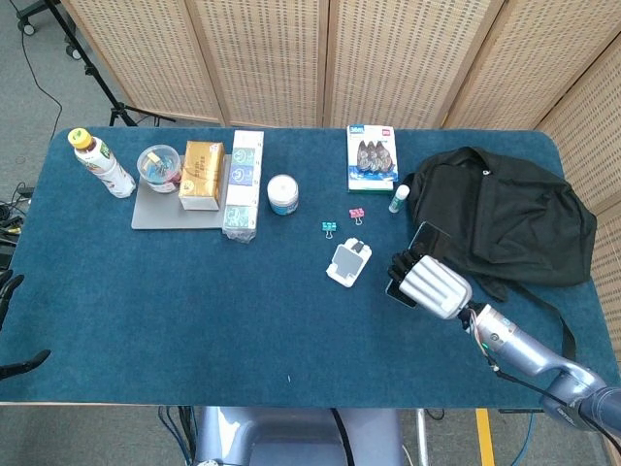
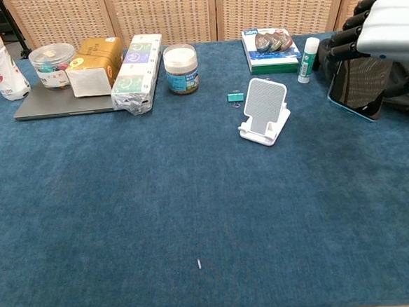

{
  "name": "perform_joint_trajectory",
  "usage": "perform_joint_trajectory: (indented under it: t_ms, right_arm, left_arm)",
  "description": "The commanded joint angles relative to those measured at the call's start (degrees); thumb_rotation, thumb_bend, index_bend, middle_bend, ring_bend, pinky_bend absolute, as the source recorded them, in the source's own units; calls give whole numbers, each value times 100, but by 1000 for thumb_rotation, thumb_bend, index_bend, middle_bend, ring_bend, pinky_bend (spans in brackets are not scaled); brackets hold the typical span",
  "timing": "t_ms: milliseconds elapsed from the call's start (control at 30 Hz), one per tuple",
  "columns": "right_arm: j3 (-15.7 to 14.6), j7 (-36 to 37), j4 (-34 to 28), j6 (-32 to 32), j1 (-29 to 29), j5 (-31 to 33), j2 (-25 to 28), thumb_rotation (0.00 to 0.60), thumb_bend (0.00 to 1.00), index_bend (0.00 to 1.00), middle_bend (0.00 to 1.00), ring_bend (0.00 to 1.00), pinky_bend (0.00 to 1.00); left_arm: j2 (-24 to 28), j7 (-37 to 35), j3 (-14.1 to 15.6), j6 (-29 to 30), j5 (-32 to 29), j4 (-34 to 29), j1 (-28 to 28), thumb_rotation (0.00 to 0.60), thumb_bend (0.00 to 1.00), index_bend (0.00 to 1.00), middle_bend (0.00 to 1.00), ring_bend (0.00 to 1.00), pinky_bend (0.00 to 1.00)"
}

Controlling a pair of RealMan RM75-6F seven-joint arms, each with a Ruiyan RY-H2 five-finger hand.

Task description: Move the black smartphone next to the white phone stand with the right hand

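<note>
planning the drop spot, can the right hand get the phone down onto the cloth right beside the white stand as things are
Probably yes. The right hand holds the black smartphone lifted off the table, and the blue cloth between it and the white phone stand shows bare. The green binder clip lies behind the stand, out of the way.

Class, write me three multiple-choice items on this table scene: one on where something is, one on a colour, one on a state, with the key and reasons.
1. Where does the white phone stand sit?
A. On the grey pad
B. On the blue cloth near the teal clip
C. Inside the backpack

2. What colour is the bottle cap at the far left?
A. Yellow
B. Red
C. Black

3. What is the black smartphone's state?
A. Flat on the cloth
B. Leaning in the stand
C. Held off the cloth by the right hand

Key: 1 B, the teal clip lies just behind it. 2 A, the bottle has a yellow top. 3 C, the right hand grips the black smartphone above the table.
</note>
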Motion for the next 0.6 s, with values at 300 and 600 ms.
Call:
perform_joint_trajectory:
  t_ms: [300,600]
  right_arm:
    - [872,-3298,-1370,-982,377,448,-295,600,105,532,536,431,398]
    - [1292,-5893,-739,-1046,444,882,-1575,600,105,532,534,431,398]
  left_arm:
    - [87,-215,44,69,120,33,41,600,10,0,0,0,0]
    - [134,-343,50,41,116,57,35,600,10,0,0,0,0]
